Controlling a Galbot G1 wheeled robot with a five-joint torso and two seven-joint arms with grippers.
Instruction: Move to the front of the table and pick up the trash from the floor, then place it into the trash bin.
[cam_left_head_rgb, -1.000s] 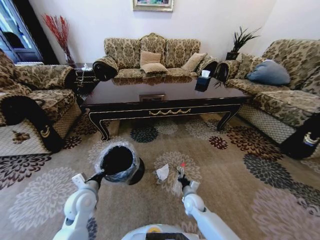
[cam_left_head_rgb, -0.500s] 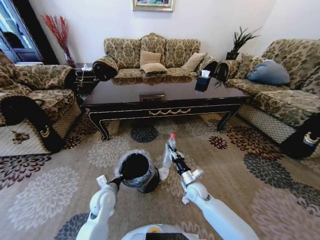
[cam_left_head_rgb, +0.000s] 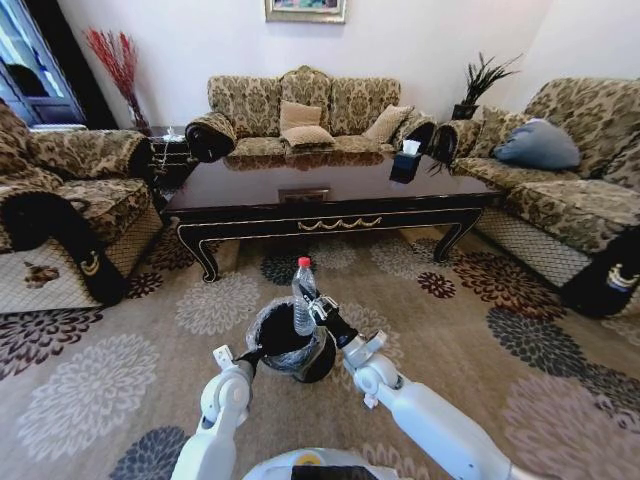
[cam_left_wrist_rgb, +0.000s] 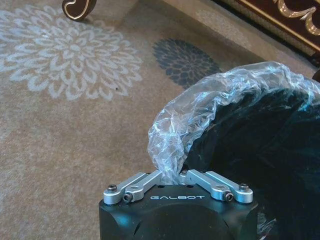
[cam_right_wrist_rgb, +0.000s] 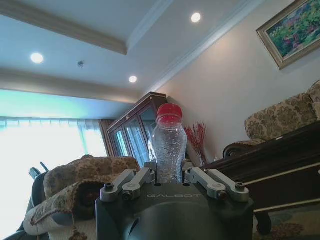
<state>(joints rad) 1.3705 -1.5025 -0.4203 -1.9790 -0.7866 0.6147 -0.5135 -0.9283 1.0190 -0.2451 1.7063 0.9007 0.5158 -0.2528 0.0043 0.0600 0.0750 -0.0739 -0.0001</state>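
Observation:
The black trash bin (cam_left_head_rgb: 285, 345) with its crinkly clear liner hangs low over the patterned floor (cam_left_head_rgb: 100, 390), in front of the dark table (cam_left_head_rgb: 330, 190). My left gripper (cam_left_head_rgb: 252, 355) is shut on the bin's near rim; in the left wrist view its fingers (cam_left_wrist_rgb: 142, 181) pinch the folded plastic edge of the trash bin (cam_left_wrist_rgb: 250, 150). My right gripper (cam_left_head_rgb: 318, 310) is shut on a clear plastic bottle (cam_left_head_rgb: 304, 300) with a red cap, held upright just above the bin's mouth. In the right wrist view the bottle (cam_right_wrist_rgb: 169, 145) stands between the right gripper (cam_right_wrist_rgb: 169, 176) fingers.
Patterned sofas (cam_left_head_rgb: 70, 200) ring the table on the left, behind and on the right (cam_left_head_rgb: 570, 190). A small black tissue box (cam_left_head_rgb: 406, 160) stands on the tabletop. The table's curved leg (cam_left_head_rgb: 205, 262) stands ahead to the left. Open carpet lies on both sides of my arms.
My right gripper has risen from the carpet with the bottle and swung left over the bin. My left arm has carried the bin right, toward the middle.

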